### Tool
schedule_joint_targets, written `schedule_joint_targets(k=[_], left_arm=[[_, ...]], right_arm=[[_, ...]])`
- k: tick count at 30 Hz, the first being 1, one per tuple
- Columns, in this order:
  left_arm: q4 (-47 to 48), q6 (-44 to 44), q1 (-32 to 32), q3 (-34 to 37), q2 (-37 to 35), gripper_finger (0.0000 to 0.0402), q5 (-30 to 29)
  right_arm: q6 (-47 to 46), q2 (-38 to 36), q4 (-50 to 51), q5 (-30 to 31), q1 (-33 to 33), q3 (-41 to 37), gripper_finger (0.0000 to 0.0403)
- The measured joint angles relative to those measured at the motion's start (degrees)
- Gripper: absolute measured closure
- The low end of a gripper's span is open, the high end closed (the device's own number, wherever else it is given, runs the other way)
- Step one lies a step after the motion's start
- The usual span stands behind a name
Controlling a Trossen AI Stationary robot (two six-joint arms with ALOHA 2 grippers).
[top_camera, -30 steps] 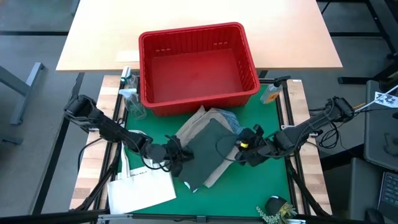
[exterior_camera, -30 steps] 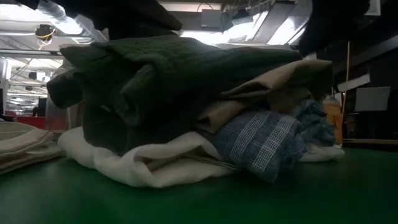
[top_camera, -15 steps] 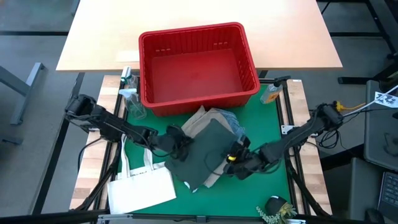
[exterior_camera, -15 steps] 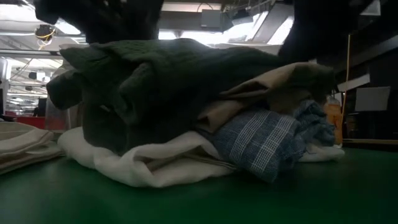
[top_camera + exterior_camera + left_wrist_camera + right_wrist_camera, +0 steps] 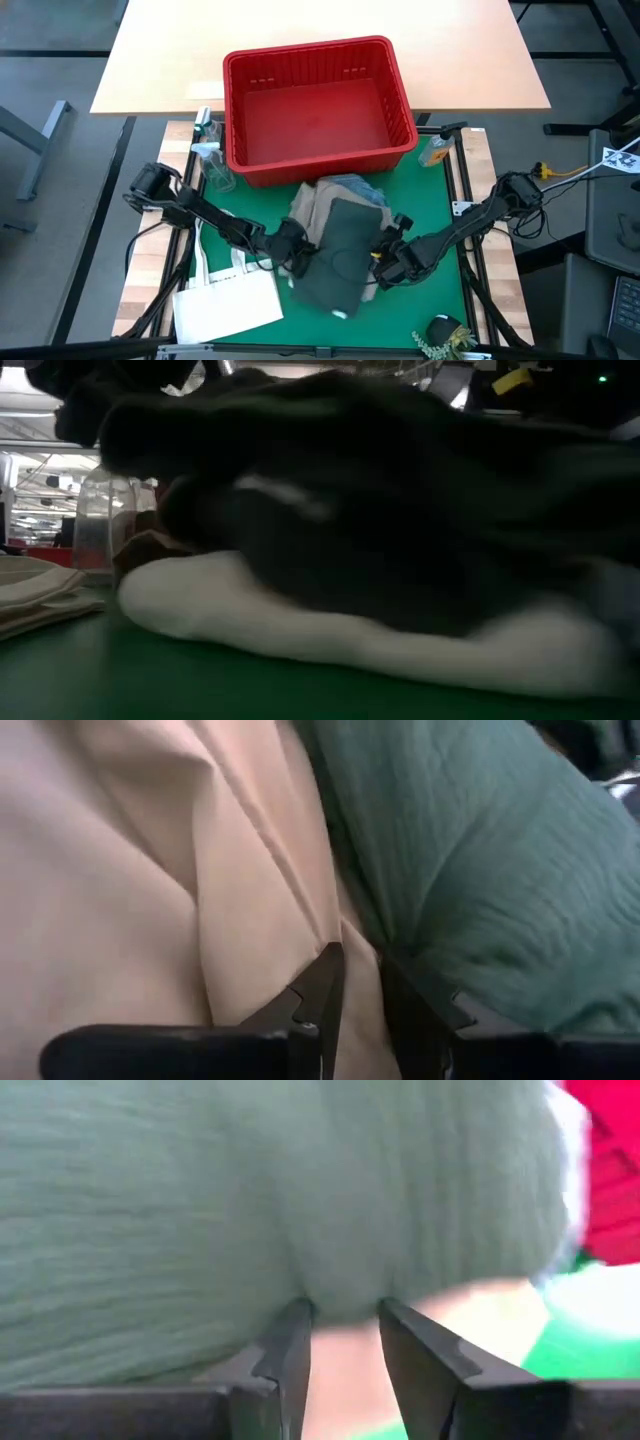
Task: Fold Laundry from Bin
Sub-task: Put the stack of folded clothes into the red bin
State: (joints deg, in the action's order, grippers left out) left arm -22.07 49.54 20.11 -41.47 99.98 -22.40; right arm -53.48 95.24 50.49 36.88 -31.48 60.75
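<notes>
The laundry lies in a pile on the green mat, in front of the empty red bin [image 5: 318, 105]. A dark green cloth [image 5: 338, 255] is on top, over beige cloth [image 5: 308, 212], a blue piece [image 5: 355, 187] and white cloth [image 5: 330, 630]. My left gripper [image 5: 292, 248] is at the green cloth's left side, shut on cloth. My right gripper [image 5: 385, 265] is at its right side, part open on cloth. In the low view the dark cloth [image 5: 380, 510] hides most of the pile. My left gripper [image 5: 365, 985] pinches a fold of beige cloth [image 5: 352, 955] between its two fingers, right where it meets the dark green cloth [image 5: 470, 870]. It comes slanting down from the table's left. The cloth rests on the pile. My right gripper [image 5: 345, 1335] is part open at the right edge of the dark green cloth [image 5: 340, 1295], with pale cloth [image 5: 345, 1380] showing between the fingers. It comes slanting down from the table's right. Blur hides how many layers it has.
A flat white tote bag [image 5: 225, 305] lies at the near left of the mat. Clear bottles [image 5: 210, 150] stand at the bin's left and an orange bottle [image 5: 437, 150] at its right. A small plant [image 5: 445, 335] sits near right. A light wooden table [image 5: 160, 60] lies behind the bin.
Both grippers have sunk onto the pile, wrists rolling. The dark green cloth has been drawn toward the near edge. It is now narrower and longer, and in the low view it covers the beige and blue pieces.
</notes>
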Motion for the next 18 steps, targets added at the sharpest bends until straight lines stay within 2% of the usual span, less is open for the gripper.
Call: schedule_joint_targets(k=[4,8,15,18], left_arm=[[-5.9,3.7,2.8,0.0,2.5,0.0331,0.7],[-6.3,4.2,4.9,-2.1,2.9,0.0331,0.9],[-5.5,-3.0,6.8,-7.4,0.4,0.0331,-0.2],[-3.0,-3.4,6.8,-8.0,-1.6,0.0331,-0.5]], right_arm=[[0.0,-1.8,4.8,-0.1,0.0,-0.1,0.0278],[0.0,-4.8,6.3,-0.3,0.0,-0.1,0.0278],[0.0,-11.0,6.8,-2.0,0.0,-0.1,0.0278],[0.0,-13.6,6.4,-3.5,0.0,-0.1,0.0278]])
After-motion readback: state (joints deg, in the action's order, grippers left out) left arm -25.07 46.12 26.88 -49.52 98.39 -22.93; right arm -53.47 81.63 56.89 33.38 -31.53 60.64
